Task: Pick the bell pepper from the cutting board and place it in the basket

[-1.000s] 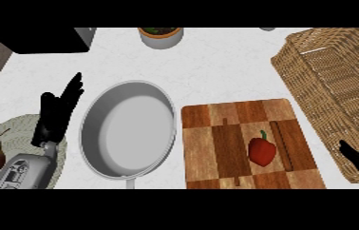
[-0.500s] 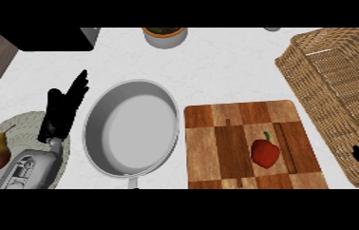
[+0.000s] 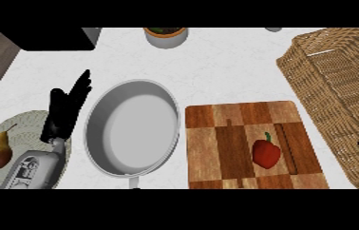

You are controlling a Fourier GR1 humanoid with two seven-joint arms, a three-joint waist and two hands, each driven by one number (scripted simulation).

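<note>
The left hand (image 3: pixel 68 108) rises from the near-left corner on its grey forearm (image 3: pixel 32 169), fingers straight and held together, pointing toward the far side and slightly right, holding nothing. It rests just left of the grey pan (image 3: pixel 132 128), its fingertips close to the pan's far-left rim. Near the forearm's left lies a pale plate (image 3: pixel 24 124) with a pear (image 3: pixel 5 146) at the picture's left edge. The right hand shows nowhere in the head view. The red bell pepper (image 3: pixel 266 152) lies on the right half of the checkered wooden cutting board (image 3: pixel 217 143), its green stem pointing far. The wicker basket (image 3: pixel 329 86) stands just right of the board, reaching toward the far right. A small grey pot (image 3: pixel 166 36) sits at the far edge of the white counter (image 3: pixel 224 67).
</note>
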